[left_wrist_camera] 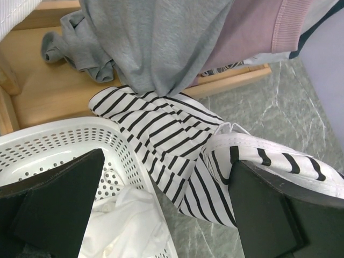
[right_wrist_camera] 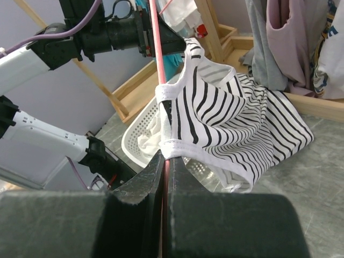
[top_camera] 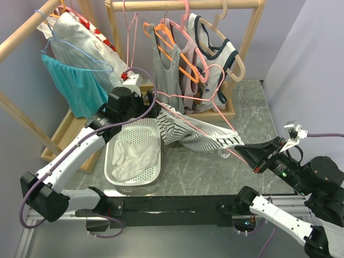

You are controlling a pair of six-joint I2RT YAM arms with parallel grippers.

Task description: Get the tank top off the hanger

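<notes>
The tank top (top_camera: 200, 135), white with black stripes, droops from a pink wire hanger (right_wrist_camera: 157, 59) down toward the table between my two arms. One strap loops round the wire right at my right gripper (right_wrist_camera: 165, 161), which is shut on the hanger. In the top view that gripper (top_camera: 239, 150) is at the garment's right end. At the left end my left gripper (top_camera: 156, 107) hangs open above it. In the left wrist view its fingers (left_wrist_camera: 59, 207) straddle the striped fabric (left_wrist_camera: 161, 129) and the basket's edge, the right one touching the fabric.
A white perforated basket (top_camera: 110, 156) holding a white garment (top_camera: 134, 153) stands left of the tank top. Behind stand wooden racks (top_camera: 177, 4) with hung clothes: a grey top (top_camera: 166, 70), a navy-trimmed white one (top_camera: 217, 54) and a teal garment (top_camera: 70, 83).
</notes>
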